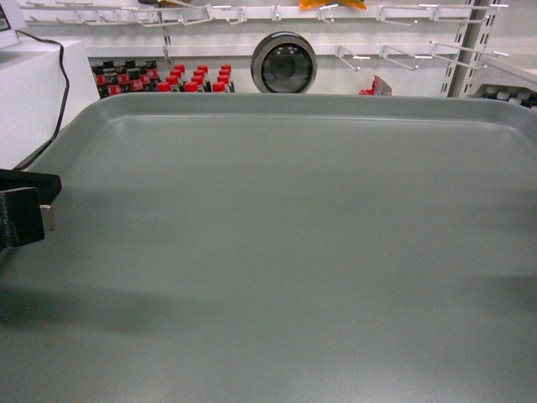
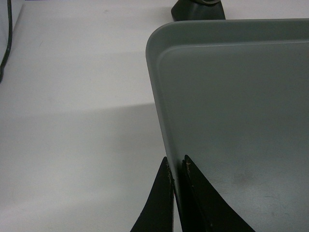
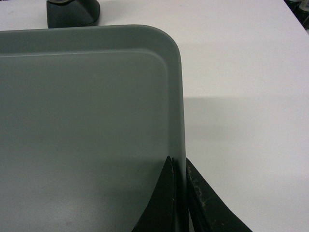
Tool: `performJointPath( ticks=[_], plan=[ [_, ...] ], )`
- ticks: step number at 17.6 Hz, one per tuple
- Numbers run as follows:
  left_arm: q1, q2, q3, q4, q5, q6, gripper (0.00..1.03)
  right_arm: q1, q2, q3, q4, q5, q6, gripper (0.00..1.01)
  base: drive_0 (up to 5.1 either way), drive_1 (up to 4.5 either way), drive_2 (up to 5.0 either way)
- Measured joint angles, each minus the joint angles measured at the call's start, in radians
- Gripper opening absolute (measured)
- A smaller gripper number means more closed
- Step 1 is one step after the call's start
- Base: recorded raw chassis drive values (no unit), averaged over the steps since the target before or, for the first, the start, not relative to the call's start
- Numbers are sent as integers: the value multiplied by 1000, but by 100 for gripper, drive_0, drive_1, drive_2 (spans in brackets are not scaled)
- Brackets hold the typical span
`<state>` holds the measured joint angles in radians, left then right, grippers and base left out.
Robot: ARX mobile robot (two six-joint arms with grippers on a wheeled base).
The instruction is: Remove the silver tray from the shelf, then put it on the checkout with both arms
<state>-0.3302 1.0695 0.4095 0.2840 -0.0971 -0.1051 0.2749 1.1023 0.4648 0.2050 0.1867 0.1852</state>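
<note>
Silver tray (image 1: 285,252) fills head view; wrist views show left fingers (image 2: 164,193), right fingers (image 3: 166,193) clamping rims.

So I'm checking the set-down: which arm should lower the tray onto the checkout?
Neither alone: left pincer and right pincer each clamp a side rim of the tray above the checkout; lower together.

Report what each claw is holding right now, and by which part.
Both hold the silver tray. The left claw is clamped on its left rim, the right claw on its right rim, one finger inside and one outside, above the white checkout.
</note>
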Motion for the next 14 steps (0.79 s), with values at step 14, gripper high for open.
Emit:
performJointPath(
  ticks=[14],
  plan=[
    [-85,294,216,7,-410,-48,4,-106,373,84,378,-304,4,3,0,0,0]
  ],
)
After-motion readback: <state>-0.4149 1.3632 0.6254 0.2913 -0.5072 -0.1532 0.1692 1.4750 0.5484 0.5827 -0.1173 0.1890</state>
